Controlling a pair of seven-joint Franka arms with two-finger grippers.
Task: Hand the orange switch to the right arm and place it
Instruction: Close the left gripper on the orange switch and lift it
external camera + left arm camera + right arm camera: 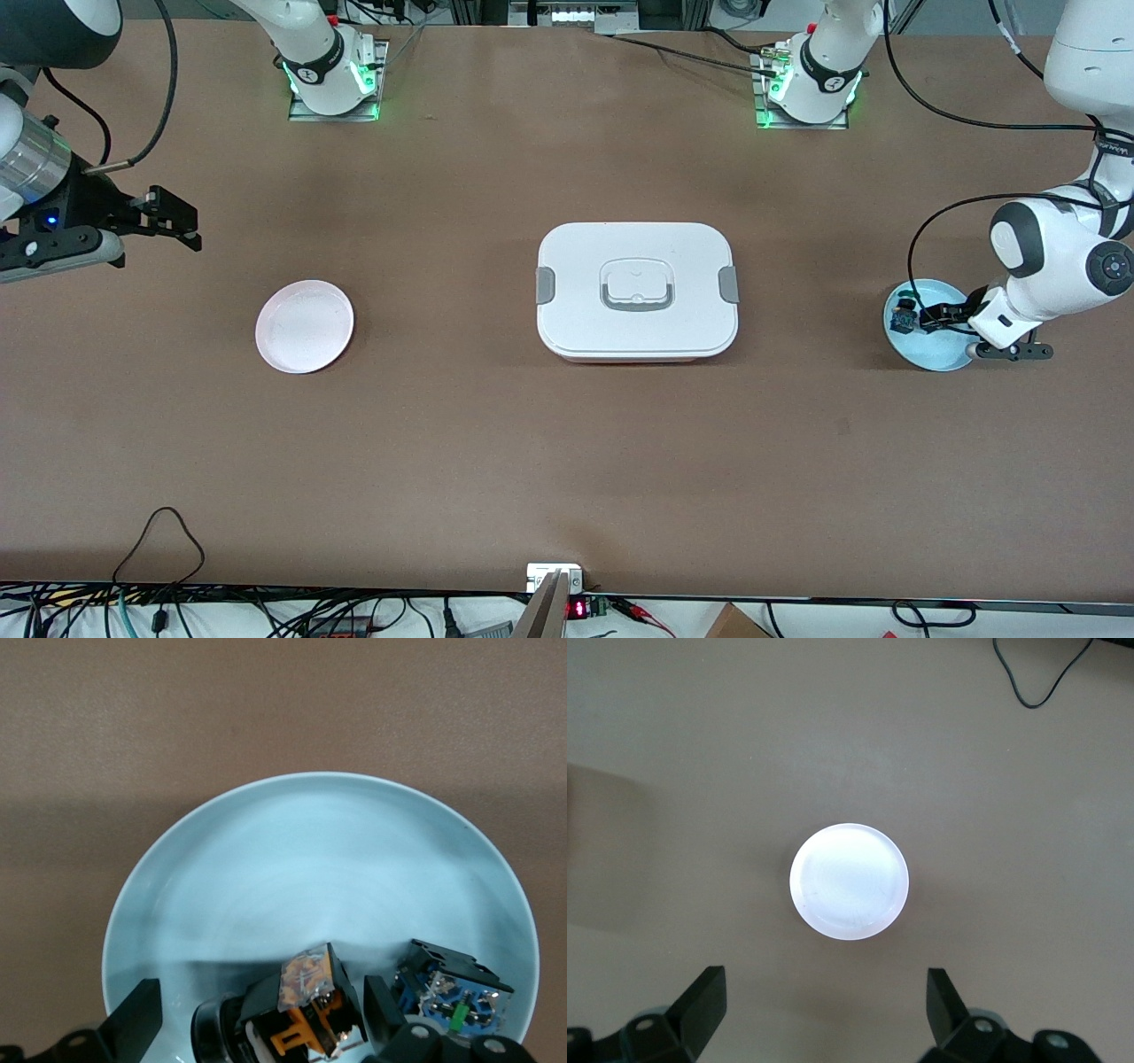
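The orange switch, a black body with an orange cap and brassy bits, lies on its side in the light blue plate. My left gripper is open and low in the plate, with one finger on each side of the switch. One finger is close to it and the other is well apart. In the front view the left gripper sits over the blue plate and hides the switch. My right gripper is open and empty, in the air over the table at the right arm's end, and shows in its wrist view.
A green-capped bluish switch lies in the same blue plate beside the orange one; it shows in the front view. A pale pink plate sits empty near the right gripper and shows in the right wrist view. A closed white lunch box stands mid-table.
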